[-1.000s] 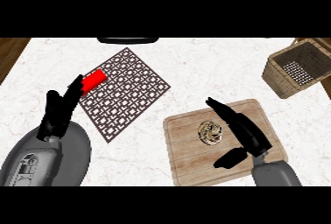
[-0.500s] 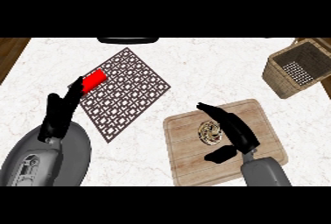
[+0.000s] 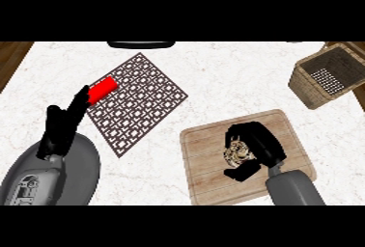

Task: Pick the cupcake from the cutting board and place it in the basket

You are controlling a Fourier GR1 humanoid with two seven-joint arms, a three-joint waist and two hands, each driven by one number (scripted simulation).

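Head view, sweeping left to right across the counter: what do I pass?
Left hand → red block → lattice mat → cutting board → cupcake, with the right hand curled round it → basket.

I see a white speckled desk (image 3: pixel 214 62), a dark brown lattice-patterned mat (image 3: pixel 139 103), a red block (image 3: pixel 102 89), a pale wood-grain cutting board (image 3: pixel 206 181), and a tan woven basket (image 3: pixel 306 89).
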